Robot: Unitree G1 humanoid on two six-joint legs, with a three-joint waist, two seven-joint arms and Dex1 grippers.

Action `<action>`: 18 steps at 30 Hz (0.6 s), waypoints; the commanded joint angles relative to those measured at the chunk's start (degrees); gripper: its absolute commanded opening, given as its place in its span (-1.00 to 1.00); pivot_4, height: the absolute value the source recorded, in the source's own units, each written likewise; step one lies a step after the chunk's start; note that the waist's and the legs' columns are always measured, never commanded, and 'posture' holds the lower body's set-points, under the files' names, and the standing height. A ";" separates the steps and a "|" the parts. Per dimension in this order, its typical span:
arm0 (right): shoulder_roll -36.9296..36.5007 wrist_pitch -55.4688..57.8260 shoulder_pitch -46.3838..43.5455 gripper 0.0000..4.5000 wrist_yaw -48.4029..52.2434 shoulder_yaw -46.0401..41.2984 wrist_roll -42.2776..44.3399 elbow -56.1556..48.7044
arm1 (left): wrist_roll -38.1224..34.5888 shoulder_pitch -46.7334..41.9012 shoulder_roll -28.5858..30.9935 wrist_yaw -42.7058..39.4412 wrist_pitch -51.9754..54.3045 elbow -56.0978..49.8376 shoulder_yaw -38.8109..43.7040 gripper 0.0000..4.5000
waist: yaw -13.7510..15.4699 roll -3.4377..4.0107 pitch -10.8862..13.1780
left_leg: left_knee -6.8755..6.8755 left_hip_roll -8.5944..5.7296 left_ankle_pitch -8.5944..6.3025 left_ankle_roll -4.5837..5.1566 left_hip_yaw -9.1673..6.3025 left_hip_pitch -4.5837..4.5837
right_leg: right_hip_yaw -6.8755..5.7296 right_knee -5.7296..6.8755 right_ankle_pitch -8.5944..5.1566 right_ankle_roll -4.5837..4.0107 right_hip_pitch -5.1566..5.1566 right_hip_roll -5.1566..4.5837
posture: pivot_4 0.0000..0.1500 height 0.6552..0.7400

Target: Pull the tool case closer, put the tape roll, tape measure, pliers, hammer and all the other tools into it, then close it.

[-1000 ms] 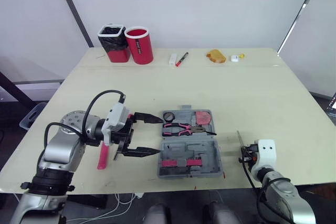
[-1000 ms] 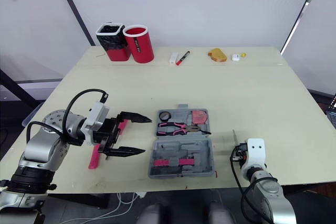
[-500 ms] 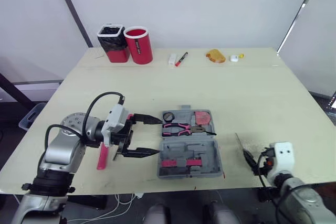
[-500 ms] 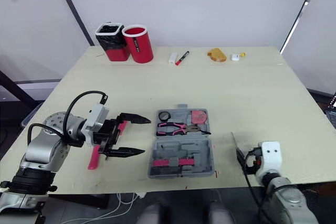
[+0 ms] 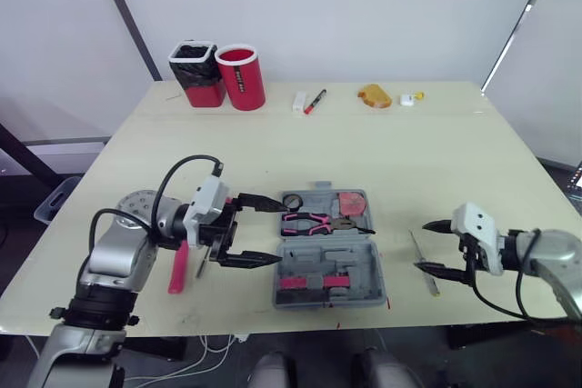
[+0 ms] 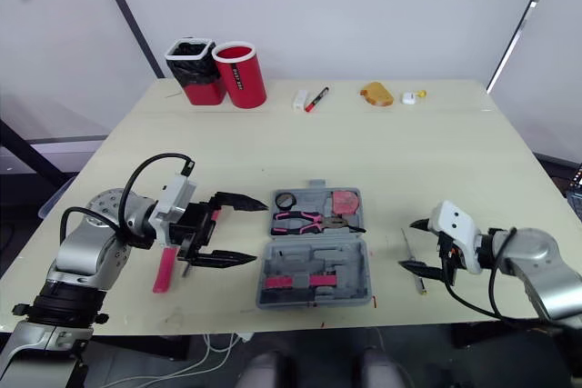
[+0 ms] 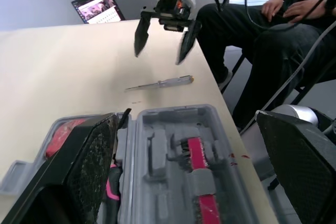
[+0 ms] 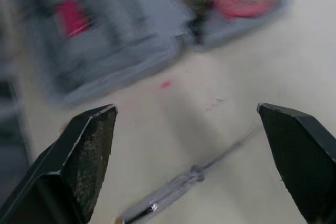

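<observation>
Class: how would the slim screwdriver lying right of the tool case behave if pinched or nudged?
The screwdriver looks thin and round, so a nudge would probably roll it across the table. It appears rigid and light. Lying flat, it likely gives the open right gripper little to pinch.

We've got the tool case [image 5: 364,270] mid-table w/ pliers [image 5: 309,222] in it, hammer [image 5: 176,274] to its left, screwdriver [image 7: 160,83] to its right, cups [image 5: 241,79] back-left.
</observation>
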 commanded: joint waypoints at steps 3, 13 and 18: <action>-0.95 -24.89 -13.66 0.99 19.37 9.88 -9.04 17.91 | -0.44 1.30 0.45 -0.53 -0.99 -3.18 0.76 1.00 | -0.34 0.05 0.20 | 0.01 0.00 0.00 0.00 0.08 0.02 | 0.07 -0.03 0.01 0.02 -0.01 0.00 | 1.00 1.00; 7.91 -67.70 -36.65 0.99 19.95 23.51 -27.99 50.41 | -1.37 5.25 2.52 1.05 0.74 -7.88 2.32 1.00 | -0.13 0.18 0.58 | 0.02 0.02 0.01 -0.01 0.18 0.07 | 0.11 0.05 0.02 -0.02 -0.04 -0.04 | 1.00 1.00; 11.13 -76.86 -41.46 0.99 13.31 28.09 -36.33 56.97 | -1.37 5.80 2.30 2.01 0.77 -8.42 2.54 1.00 | -0.17 0.19 0.59 | 0.03 0.02 0.01 -0.02 0.25 0.04 | 0.15 0.07 0.02 -0.03 -0.08 -0.07 | 1.00 1.00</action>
